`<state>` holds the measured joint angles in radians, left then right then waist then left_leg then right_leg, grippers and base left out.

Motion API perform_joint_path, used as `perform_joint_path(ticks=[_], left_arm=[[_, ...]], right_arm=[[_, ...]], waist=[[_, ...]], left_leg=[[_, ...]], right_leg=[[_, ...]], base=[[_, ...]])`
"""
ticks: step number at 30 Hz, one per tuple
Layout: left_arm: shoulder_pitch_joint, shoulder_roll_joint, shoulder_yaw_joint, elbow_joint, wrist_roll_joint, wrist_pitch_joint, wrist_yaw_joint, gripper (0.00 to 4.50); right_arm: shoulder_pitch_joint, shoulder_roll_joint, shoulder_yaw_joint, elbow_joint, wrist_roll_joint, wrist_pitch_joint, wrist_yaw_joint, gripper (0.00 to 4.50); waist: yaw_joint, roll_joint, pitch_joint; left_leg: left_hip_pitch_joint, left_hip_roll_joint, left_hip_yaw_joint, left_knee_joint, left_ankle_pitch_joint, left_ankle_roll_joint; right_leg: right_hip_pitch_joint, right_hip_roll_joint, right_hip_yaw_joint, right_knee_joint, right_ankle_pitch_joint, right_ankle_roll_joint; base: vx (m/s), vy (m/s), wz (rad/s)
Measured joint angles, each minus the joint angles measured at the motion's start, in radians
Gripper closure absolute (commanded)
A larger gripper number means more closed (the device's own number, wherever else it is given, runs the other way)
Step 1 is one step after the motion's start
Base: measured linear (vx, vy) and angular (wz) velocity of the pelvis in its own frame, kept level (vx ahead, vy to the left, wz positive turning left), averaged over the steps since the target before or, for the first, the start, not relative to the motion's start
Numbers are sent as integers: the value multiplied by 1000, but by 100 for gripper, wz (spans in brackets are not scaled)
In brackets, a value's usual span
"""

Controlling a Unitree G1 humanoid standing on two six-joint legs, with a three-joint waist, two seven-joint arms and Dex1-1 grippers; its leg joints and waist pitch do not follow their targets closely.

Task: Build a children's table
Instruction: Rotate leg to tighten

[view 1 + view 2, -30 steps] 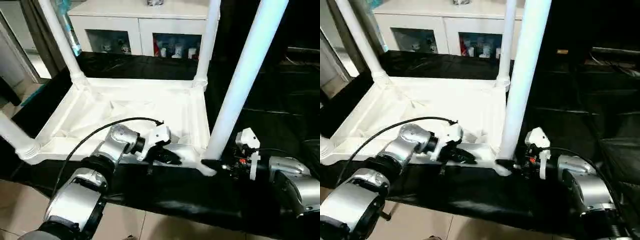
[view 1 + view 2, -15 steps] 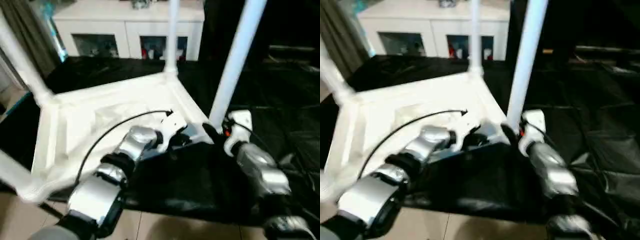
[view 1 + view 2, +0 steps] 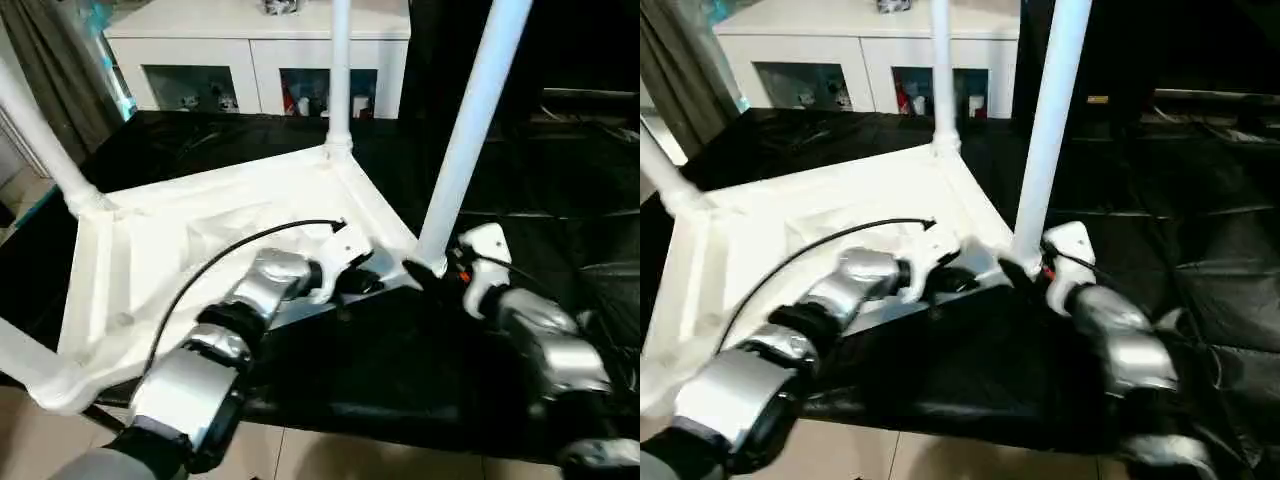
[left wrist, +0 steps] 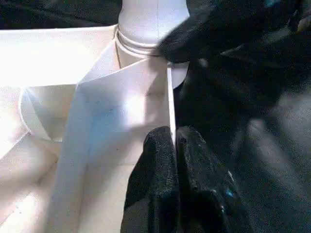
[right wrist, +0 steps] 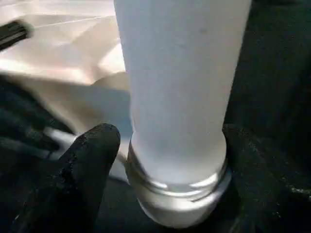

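Note that the children's table (image 3: 200,230) lies upside down at frame centre on the black-sheeted table (image 3: 400,370), a white cabinet (image 3: 260,50) behind, the left gripper (image 4: 172,145) fingers pinching its rim, the right gripper (image 5: 170,145) fingers spread around a leg (image 3: 465,130).

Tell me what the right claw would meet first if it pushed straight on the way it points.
Most likely the base of the near table leg: the right claw already straddles it, a finger on either side, so the leg stands directly ahead.
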<state>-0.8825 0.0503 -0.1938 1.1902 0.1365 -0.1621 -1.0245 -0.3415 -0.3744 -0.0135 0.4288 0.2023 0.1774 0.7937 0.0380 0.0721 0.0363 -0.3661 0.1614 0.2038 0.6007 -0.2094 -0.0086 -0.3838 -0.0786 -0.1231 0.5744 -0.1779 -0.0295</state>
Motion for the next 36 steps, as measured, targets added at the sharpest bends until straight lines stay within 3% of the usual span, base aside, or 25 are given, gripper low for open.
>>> perform_joint_path(ticks=[3,9,11,22,28,32,36], left_arm=[[16,31,-5,-19,-5,-19,-102,450],[44,85,-21,-70,-26,-20,-294,450],[53,97,-26,-86,-30,-20,-342,450],[83,114,-31,-136,-44,-12,-388,450],[68,81,-26,-108,-22,-21,-232,450],[32,11,-17,-53,-1,1,-10,450],[1,-52,-7,-14,2,41,138,450]], right_arm=[[24,-65,23,-35,23,15,130,81],[31,-90,61,-65,64,30,272,81],[32,-95,65,-66,69,35,306,114],[56,-95,88,-106,88,51,359,187],[53,-21,41,-62,55,15,188,192],[-1,90,-23,23,12,-15,-114,196],[-48,173,-71,71,-21,-26,-346,196]], waist=[[7,0,0],[29,1,2],[42,0,3],[51,-1,3],[47,-4,4],[21,-7,3],[7,-7,2]], left_leg=[[0,0,0,0,0,0],[-2,0,0,0,0,0],[-3,0,0,1,0,1],[-3,0,0,1,0,0],[0,0,0,2,0,-1],[2,0,0,2,-2,-6],[3,-1,0,2,-2,-6]], right_leg=[[0,0,0,0,0,0],[-2,0,0,0,0,0],[-3,0,0,0,0,0],[-3,0,0,1,-1,0],[-1,0,0,2,-2,2],[2,-1,0,0,-1,1],[2,-1,1,1,-1,1]], base=[[0,0,0],[0,0,0],[0,0,0],[0,0,0],[0,0,0],[0,0,0],[0,0,0]])
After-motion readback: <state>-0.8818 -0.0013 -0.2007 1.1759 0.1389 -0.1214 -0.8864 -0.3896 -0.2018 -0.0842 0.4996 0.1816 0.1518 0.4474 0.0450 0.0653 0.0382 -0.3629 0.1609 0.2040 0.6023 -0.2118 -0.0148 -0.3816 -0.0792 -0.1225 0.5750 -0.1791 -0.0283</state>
